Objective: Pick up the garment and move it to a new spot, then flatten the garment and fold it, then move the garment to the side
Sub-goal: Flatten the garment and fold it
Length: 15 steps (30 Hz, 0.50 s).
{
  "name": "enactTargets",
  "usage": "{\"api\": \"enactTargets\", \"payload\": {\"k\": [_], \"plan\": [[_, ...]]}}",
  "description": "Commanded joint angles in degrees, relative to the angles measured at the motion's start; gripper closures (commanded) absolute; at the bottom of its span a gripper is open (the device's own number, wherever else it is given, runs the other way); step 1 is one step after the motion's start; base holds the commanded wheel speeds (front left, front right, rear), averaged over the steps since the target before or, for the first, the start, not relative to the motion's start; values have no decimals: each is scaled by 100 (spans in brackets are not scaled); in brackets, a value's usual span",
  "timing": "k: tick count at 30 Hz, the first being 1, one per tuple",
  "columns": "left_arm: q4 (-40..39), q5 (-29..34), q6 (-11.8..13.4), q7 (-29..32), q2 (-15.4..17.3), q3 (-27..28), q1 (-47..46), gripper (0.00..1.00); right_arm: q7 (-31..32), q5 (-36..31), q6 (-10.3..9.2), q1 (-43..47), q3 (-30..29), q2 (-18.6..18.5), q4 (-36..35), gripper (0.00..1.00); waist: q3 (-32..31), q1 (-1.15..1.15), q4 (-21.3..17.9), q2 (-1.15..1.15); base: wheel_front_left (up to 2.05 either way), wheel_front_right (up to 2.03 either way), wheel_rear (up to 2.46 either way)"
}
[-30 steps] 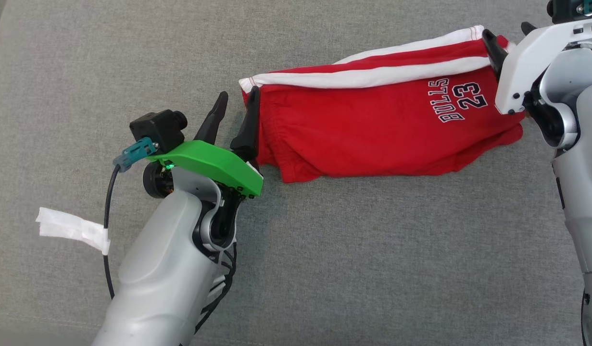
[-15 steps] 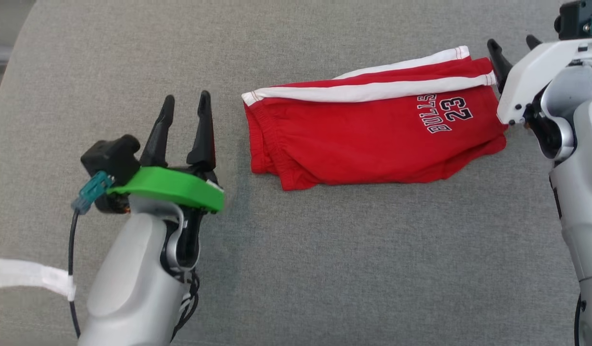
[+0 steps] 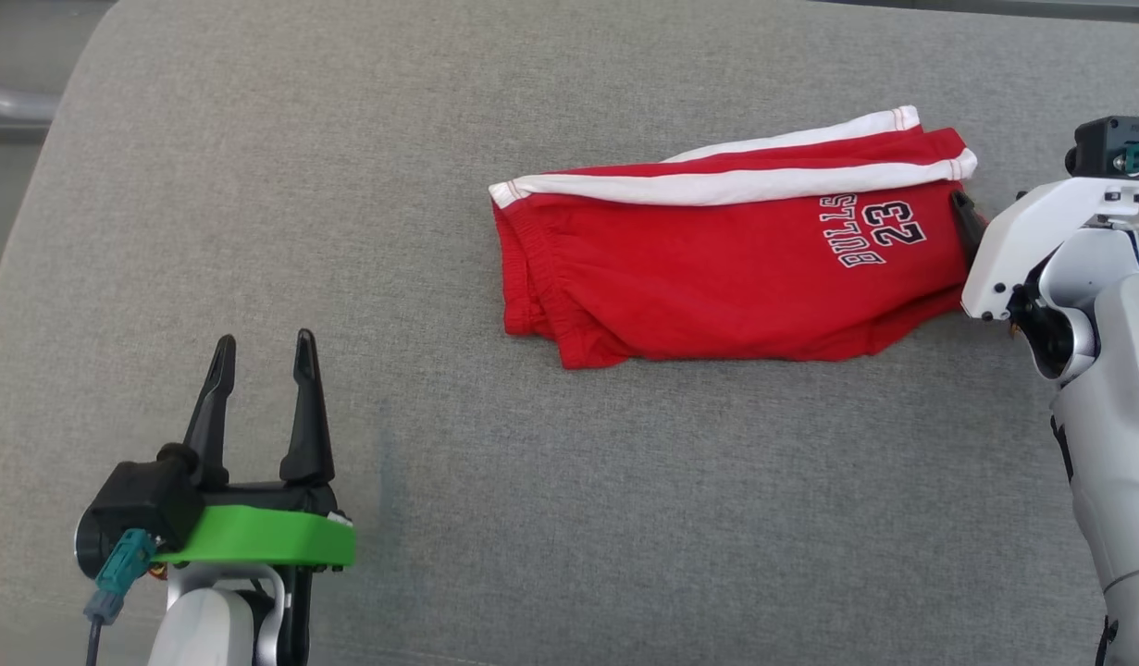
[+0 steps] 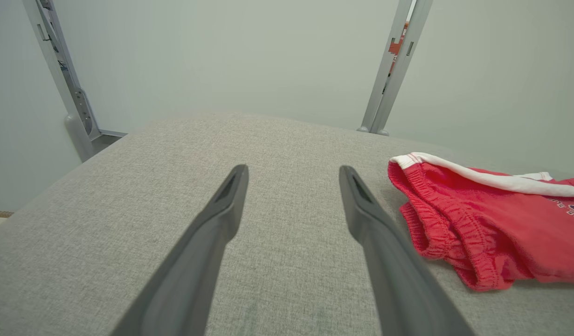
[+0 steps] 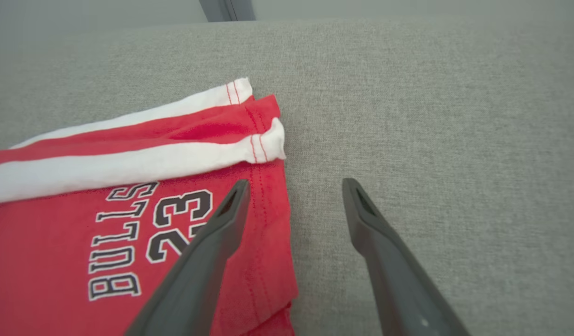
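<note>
Nearest me, by the near left corner of the grey padded surface (image 3: 625, 518), my left gripper (image 3: 264, 339) stands with its fingers spread wide and nothing between them. Its tips point toward the far edge, over bare fabric.

Finding: the garment (image 3: 717, 277), a pair of red shorts with white side stripes, lies folded on the far right part of the surface. From my left fingers it is ahead and to the right, well apart. The elastic waistband end is the end that faces them. Its long axis runs left to right, roughly parallel to the far edge, and the printed hem end points to the right edge.

My right gripper (image 5: 294, 182) is at that hem end, also spread wide and holding nothing. One finger (image 5: 207, 242) lies over the red cloth beside the number. The other is over bare surface just past the hem, so the pair straddles the edge. I cannot tell whether either finger touches the cloth.

Judgement: the fold looks done and the shift to the side is what is left. My right arm is clearly the nearer.

Obstructions: none on the surface between either gripper and the garment. Beyond the far edge stand two grey metal posts (image 4: 394, 70) against a pale wall.
</note>
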Motion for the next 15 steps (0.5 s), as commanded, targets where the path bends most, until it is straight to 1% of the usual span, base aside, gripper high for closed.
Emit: {"api": "enactTargets", "payload": {"k": [1,4,9,15], "plan": [[-51,103,-45,-15,9,62,112,0,-33,-59,-10,11,-52,-1,99,0,65,0,126,0,0,0,0],[-151,-15,-31,-15,0,56,234,0,-30,-226,-10,-26,-163,2,322,0,103,0,247,0,0,0,0],[-236,-84,3,-15,-1,-5,279,0,34,-396,-6,-36,-300,143,700,0,138,0,423,0,0,0,0],[-307,-119,49,-15,0,-78,296,0,257,-470,26,-23,-118,445,1048,0,156,0,512,0,0,0,0]]}}
